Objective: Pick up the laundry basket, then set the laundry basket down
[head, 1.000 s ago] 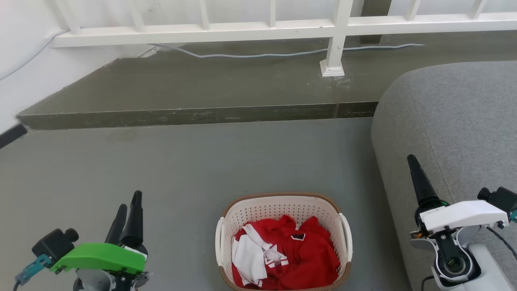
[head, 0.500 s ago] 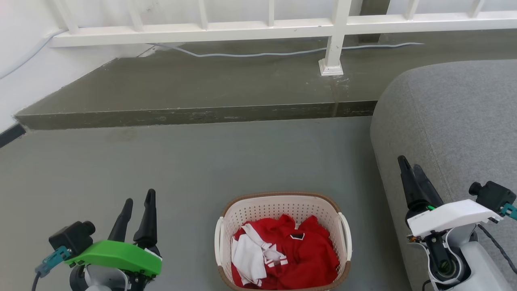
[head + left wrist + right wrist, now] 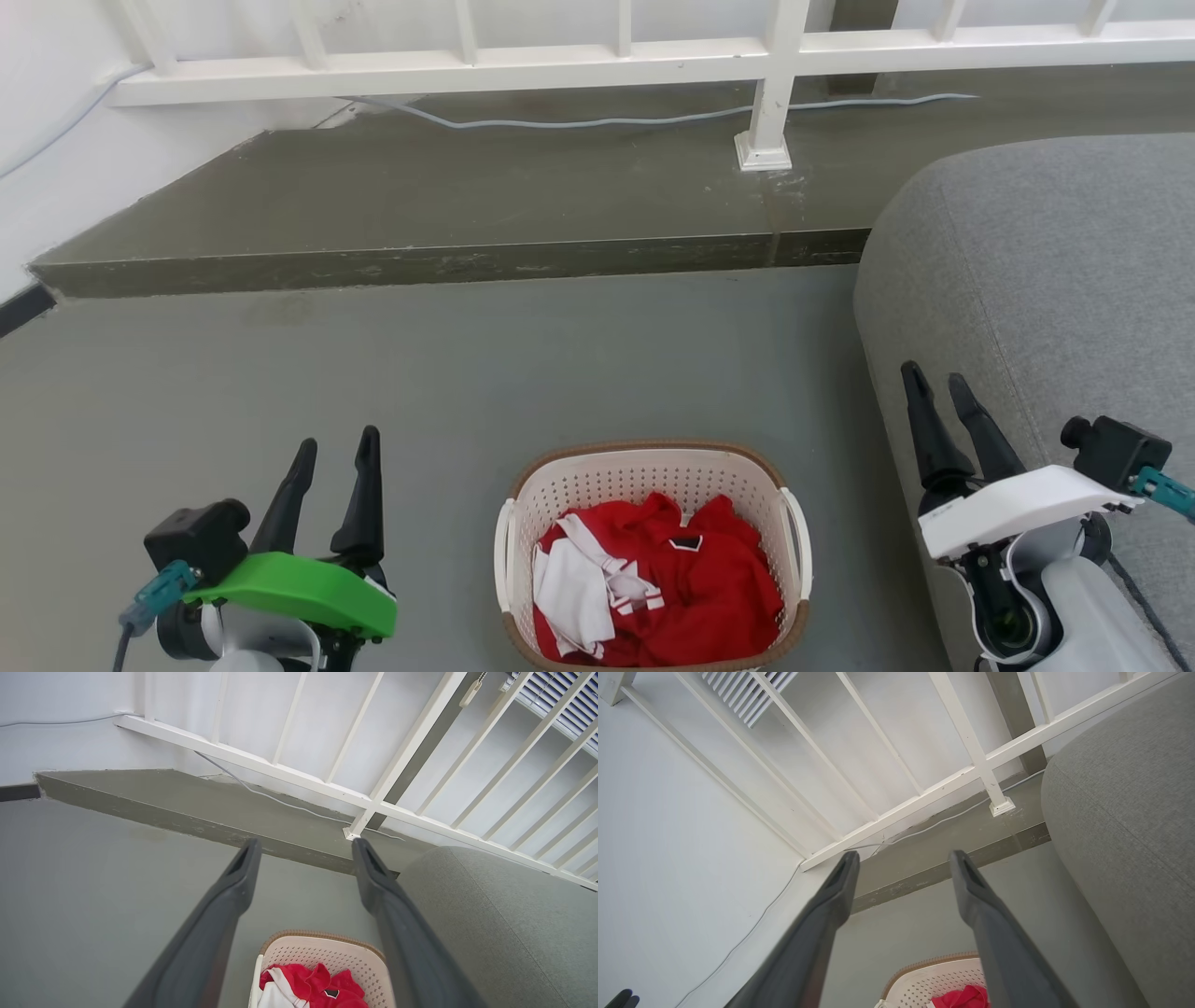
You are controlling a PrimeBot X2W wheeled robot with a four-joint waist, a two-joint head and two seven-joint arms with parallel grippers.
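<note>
Grey concrete-looking floor point(image 3: 420, 373) takes up most of the head view; a grey fabric sofa point(image 3: 1046, 280) bulges in on the right; behind both runs a darker raised step point(image 3: 467, 205) with a white railing point(image 3: 560, 65) standing along it; the laundry basket point(image 3: 644, 478) sits on the floor at the bottom middle, near the sofa's front and between the two arms, touched by neither; it's cream with holes all over, brown rim, a white handle point(image 3: 504, 555) on each side; inside there's a crumpled red garment point(image 3: 719, 588) with a white cloth point(image 3: 569, 597) bunched on its left part; left gripper point(image 3: 339, 439), the green-topped one, hangs off to the basket's left with its fingers point(image 3: 362, 504) spread apart and nothing between them; right gripper point(image 3: 932, 373) is over by the sofa edge, also parted and empty; both wrist views show the same wide gap, basket low in frame; a thin pale cable point(image 3: 579, 121) trails along the step under the railing.
</note>
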